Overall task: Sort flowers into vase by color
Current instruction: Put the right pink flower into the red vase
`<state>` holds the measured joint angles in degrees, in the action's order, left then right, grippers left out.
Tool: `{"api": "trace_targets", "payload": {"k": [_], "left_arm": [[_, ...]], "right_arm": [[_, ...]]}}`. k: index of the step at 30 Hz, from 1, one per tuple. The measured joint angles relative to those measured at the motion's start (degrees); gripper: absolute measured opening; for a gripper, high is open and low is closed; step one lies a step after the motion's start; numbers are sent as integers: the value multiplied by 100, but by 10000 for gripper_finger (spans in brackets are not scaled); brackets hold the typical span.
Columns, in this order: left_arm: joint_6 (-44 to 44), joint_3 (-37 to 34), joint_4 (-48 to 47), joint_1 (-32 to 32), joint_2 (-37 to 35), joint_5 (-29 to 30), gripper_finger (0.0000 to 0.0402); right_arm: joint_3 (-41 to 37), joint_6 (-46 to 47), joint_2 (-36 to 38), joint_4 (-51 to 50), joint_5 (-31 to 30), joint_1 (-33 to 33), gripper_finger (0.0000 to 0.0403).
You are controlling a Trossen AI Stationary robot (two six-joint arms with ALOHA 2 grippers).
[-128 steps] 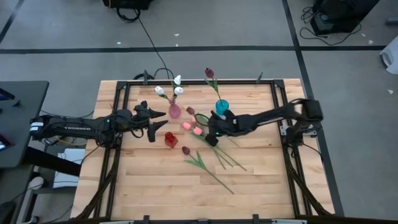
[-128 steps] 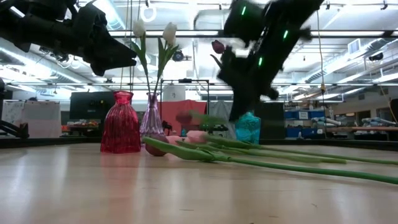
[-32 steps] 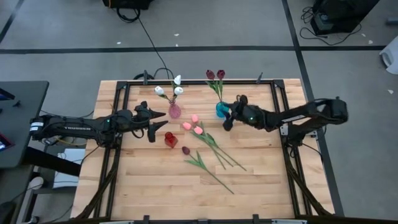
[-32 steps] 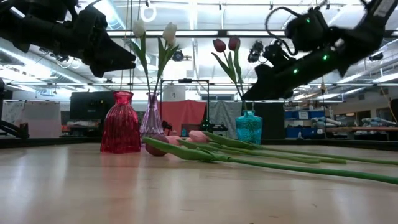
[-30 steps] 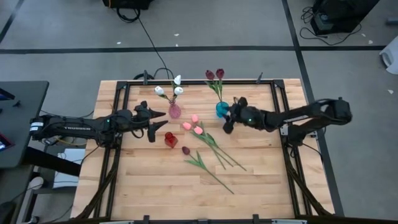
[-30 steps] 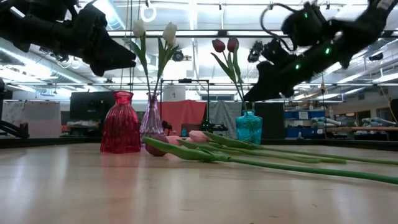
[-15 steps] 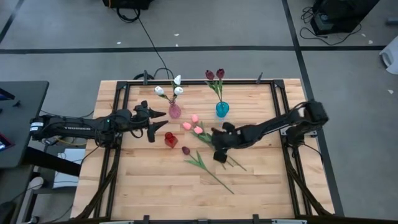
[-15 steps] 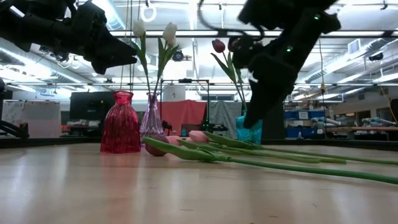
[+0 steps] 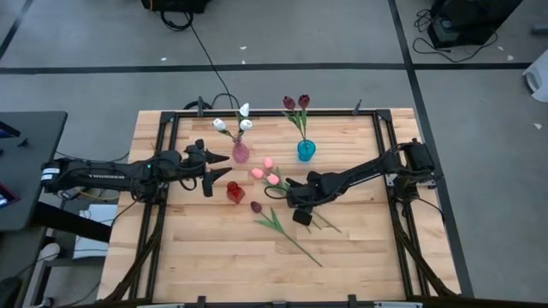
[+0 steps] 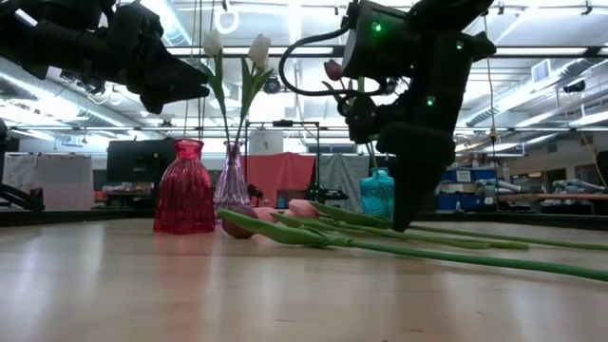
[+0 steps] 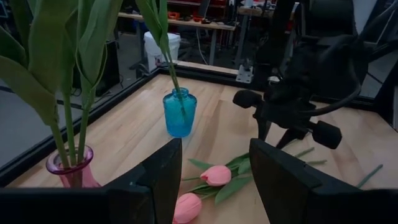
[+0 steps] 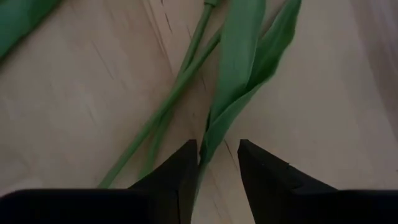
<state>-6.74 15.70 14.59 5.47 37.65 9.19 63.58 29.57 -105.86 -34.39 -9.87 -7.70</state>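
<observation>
From above, white flowers [image 9: 233, 125] are standing in one vase and maroon ones [image 9: 295, 103] in the teal vase [image 9: 306, 151], while pink flowers [image 9: 264, 174] are lying unsorted on the table [image 9: 214, 248]. Through its wrist camera, the right claw [image 12: 217, 163] is straddling a leaf [image 12: 239, 68], fingers parted. The left claw [image 9: 217, 168] is waiting, released.

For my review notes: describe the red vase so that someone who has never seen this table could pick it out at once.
Start at the wooden table and find the three vases near its far half. The red vase stands closer to the table's middle than the pink vase and the blue vase. It alone holds no flowers.
</observation>
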Motion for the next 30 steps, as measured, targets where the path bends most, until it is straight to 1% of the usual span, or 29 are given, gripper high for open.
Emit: {"api": "trace_targets", "payload": {"k": [3, 6, 7, 8, 11, 13, 15, 18, 21, 23, 27, 30], "left_arm": [[-102, 0, 4, 1, 0, -4, 193], [-127, 2, 4, 1, 0, -46, 193], [-140, 0, 4, 1, 0, -50, 193], [-145, 1, 4, 1, 0, -50, 193], [-147, 0, 7, -1, 0, -62, 193], [-150, 0, 9, 1, 0, -126, 193], [-165, 0, 11, 1, 0, -213, 193], [-182, 1, 25, -1, 20, -272, 193], [-254, 0, 126, 0, 138, -283, 193], [-304, 0, 300, -1, 270, -356, 193], [-563, 0, 928, -1, 696, -836, 193], [-716, 0, 1675, -67, 1162, -1217, 193]], "right_arm": [[-3, -3, 0, 7, 54, 40, 93], [-3, 1, 0, 28, 55, 78, 30], [-3, -2, 0, 62, 53, 84, 18], [-3, -6, 0, 96, 31, 89, 13], [-4, -15, 12, 133, -142, 89, 20], [-10, -30, 99, 36, -397, 89, 15], [-12, -87, 299, 10, -702, 86, 8], [-12, -199, 731, 189, -1091, 69, 8], [-12, -536, 1127, 710, -1463, 25, 8], [-12, -985, 1312, 1310, -1628, -43, 8], [-11, -1955, 1381, 2850, -1582, -134, 8], [-12, -2520, 1309, 3923, -1469, -160, 8]]}}
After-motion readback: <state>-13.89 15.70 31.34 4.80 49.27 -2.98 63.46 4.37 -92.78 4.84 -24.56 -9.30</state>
